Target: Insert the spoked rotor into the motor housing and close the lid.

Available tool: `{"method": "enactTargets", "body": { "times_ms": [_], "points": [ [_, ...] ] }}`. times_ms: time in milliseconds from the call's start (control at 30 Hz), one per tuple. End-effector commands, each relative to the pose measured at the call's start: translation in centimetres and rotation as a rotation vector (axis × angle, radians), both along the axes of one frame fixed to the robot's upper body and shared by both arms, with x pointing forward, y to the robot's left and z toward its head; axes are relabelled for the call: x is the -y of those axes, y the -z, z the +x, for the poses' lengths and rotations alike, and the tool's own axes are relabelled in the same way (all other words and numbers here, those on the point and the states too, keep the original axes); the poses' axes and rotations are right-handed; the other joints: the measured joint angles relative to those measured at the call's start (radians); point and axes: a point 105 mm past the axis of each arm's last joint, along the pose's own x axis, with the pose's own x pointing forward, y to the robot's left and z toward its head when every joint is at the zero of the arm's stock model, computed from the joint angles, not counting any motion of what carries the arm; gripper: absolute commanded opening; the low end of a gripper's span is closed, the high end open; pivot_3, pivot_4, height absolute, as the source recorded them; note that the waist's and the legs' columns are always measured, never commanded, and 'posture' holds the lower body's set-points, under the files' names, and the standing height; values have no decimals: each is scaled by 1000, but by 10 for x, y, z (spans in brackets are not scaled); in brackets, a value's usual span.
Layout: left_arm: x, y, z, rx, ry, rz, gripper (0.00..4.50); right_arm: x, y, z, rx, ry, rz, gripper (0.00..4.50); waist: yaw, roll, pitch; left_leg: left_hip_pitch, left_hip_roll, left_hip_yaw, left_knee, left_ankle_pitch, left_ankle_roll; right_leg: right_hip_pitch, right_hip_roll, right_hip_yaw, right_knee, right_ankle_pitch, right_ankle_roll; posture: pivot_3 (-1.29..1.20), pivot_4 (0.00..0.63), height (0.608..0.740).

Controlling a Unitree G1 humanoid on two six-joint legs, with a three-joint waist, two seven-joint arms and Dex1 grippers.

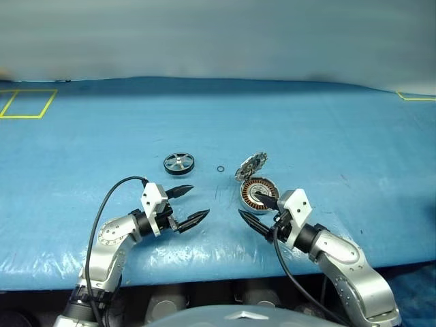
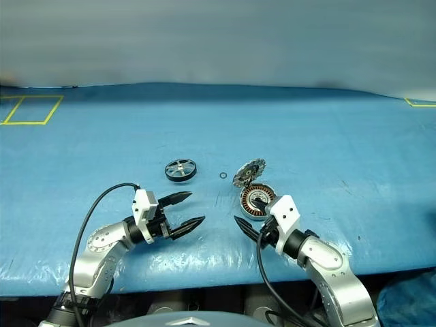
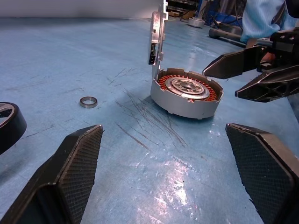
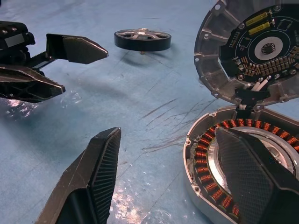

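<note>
The spoked rotor [image 1: 178, 163] lies flat on the blue table cover [image 1: 340, 122], well apart from the motor housing [image 1: 259, 193], whose lid [image 1: 251, 166] stands hinged upright behind it. The rotor looks rigid, fairly light and probably slick on its black rim, so pinching across that rim seems safest. The left gripper [image 1: 189, 203] hovers near it, jaws wide and empty; the right gripper [image 1: 257, 213], also spread and empty, sits just beside the housing. A tiny silvery metal ring [image 1: 220, 169] lies between rotor and housing, possibly in the path.
</note>
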Motion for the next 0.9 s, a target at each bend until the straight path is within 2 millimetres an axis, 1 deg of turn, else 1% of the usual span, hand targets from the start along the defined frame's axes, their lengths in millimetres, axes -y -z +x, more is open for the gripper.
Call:
{"method": "enactTargets", "body": {
  "times_ms": [33, 533, 900],
  "points": [
    [4, -14, 1, 57, 21, -26, 4500, 0, -11, 1, 39, -6, 9, 3385, 0, 0, 0, 0, 0, 0, 0, 0, 0, 0, 0, 0, 0, 0, 0, 0, 150, 740],
    [11, -16, 2, 64, 26, -36, 4500, 3, -12, 3, 42, -1, -9, 3385, 1, 0, 0, 0, 0, 0, 0, 0, 0, 1, 0, 0, 0, 0, 0, 0, 150, 740],
    [10, -15, 3, 64, 27, -32, 4500, 10, -13, 5, 46, 20, -30, 3385, 1, 0, 0, 0, 0, 0, 0, 0, 0, 1, 0, 1, 0, 0, 0, 0, 150, 740]
  ]
}}
